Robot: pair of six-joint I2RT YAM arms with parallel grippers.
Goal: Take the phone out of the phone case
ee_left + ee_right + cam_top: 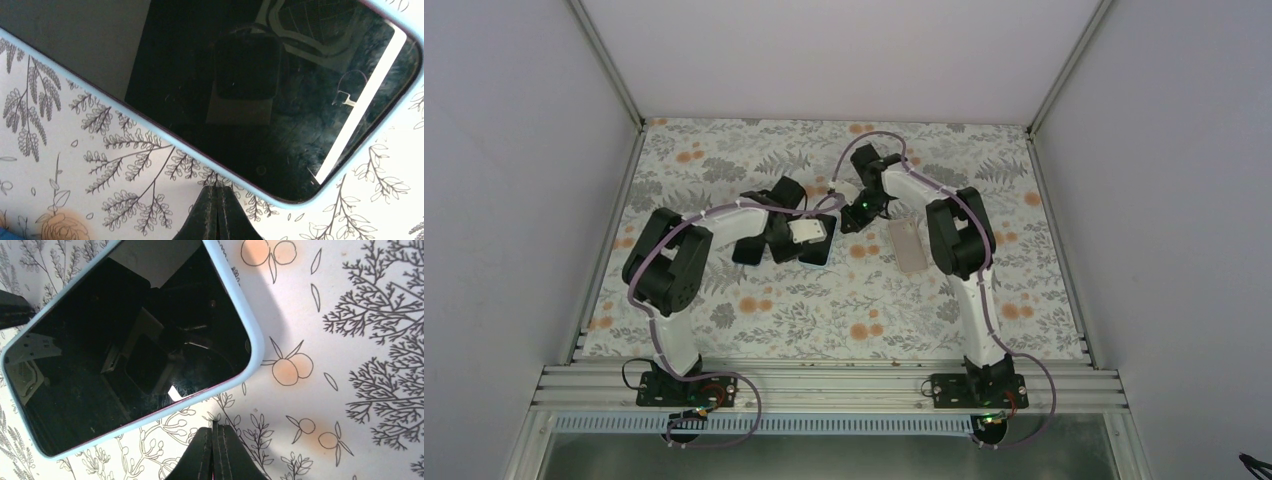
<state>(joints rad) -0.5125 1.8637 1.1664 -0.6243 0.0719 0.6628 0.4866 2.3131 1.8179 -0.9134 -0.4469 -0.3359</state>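
The phone (250, 90), its dark screen facing up, lies flat in a light blue phone case (151, 127) on the floral table cover. From above much of the dark screen and part of the case's blue edge show beside the left wrist. My left gripper (216, 189) is shut and holds nothing. Its tips sit on the cover just beside the case's long edge. The right gripper (214, 427) is also shut and holds nothing, a short way off the corner of the case (256, 340) around the phone (130, 350). In the top view the two grippers (799, 243) (854, 216) sit close together.
A flat beige-pink rectangular object (909, 246) lies on the cover just right of the right gripper, beside the right arm (959, 235). Metal frame rails (824, 385) run along the near edge, and white walls enclose the table.
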